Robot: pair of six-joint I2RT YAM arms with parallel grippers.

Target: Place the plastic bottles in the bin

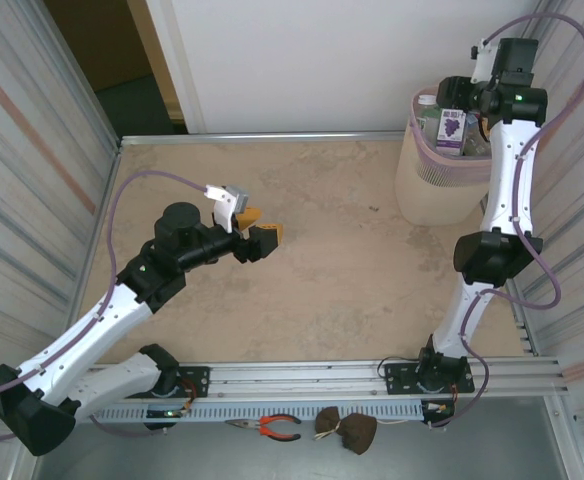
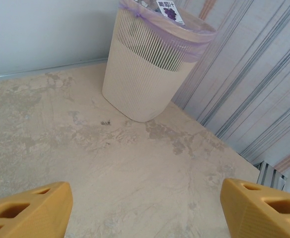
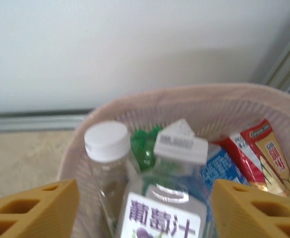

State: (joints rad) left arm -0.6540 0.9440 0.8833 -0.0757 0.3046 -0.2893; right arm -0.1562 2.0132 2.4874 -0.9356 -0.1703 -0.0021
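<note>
The bin stands at the table's far right corner, beige with slotted sides and a pink liner over its rim. Several plastic bottles lie in it: a clear one with a white cap, a green one, and a clear one with a purple grape label. My right gripper hovers open over the bin mouth, the grape-label bottle between its fingers with a gap on the left side. My left gripper stands open over bare table at mid-left, nothing between its yellow fingers. From there the bin shows farther off.
Red and blue labels show deeper in the bin. Striped fabric curtains close both sides of the table. Orange-handled pliers and two brown lumps lie on the near ledge beyond the rail.
</note>
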